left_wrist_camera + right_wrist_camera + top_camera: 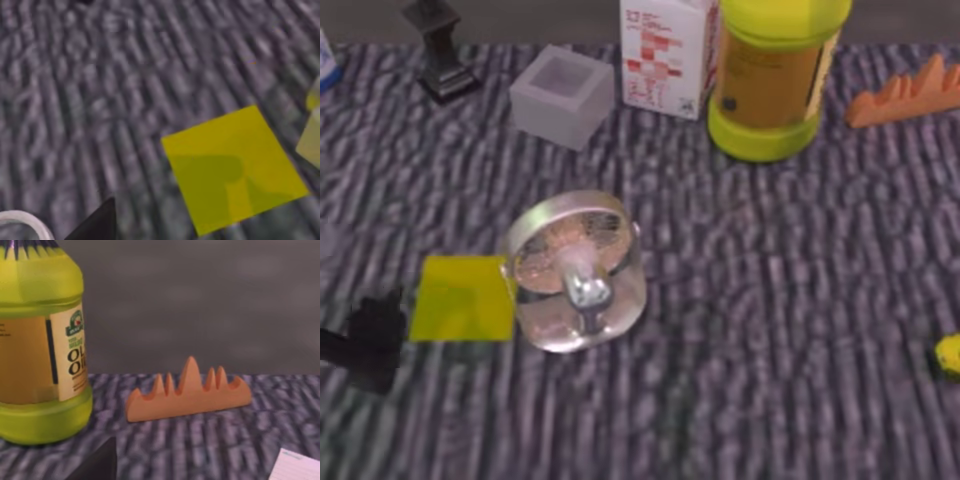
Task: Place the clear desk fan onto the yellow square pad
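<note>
The clear desk fan (575,270) rests near the middle of the table, its round grille cage and shiny hub facing up. The yellow square pad (463,298) lies flat just to its left, and the fan's left rim reaches the pad's right edge. My left gripper (370,340) is a dark shape at the table's far left, just left of the pad and apart from the fan, holding nothing. In the left wrist view the pad (232,167) lies bare with a pale bit of the fan (312,142) at the picture's edge. My right gripper is outside the top view.
Along the back stand a dark statuette (442,50), a grey-lilac cube box (563,95), a red-and-white carton (665,55), a large yellow bottle (775,75) and an orange ridged piece (910,92). A small yellow lump (950,355) sits at the right edge.
</note>
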Tool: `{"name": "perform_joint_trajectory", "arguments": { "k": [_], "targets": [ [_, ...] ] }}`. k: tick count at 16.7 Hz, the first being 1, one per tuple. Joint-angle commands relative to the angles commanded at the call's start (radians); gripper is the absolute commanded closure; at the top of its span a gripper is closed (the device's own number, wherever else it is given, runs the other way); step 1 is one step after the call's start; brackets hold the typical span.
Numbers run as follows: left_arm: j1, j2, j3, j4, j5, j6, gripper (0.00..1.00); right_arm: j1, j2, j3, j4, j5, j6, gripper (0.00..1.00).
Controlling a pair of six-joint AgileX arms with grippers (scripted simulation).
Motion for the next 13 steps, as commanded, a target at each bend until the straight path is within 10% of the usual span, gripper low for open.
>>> {"name": "perform_joint_trajectory", "arguments": {
  "k": [13],
  "targets": [
    [-0.274, 1.189, 1.155, -0.825, -0.019, 0.363, 0.0, 0.0, 0.0, 0.0, 0.0, 0.0, 0.0, 0.0]
  ]
}}
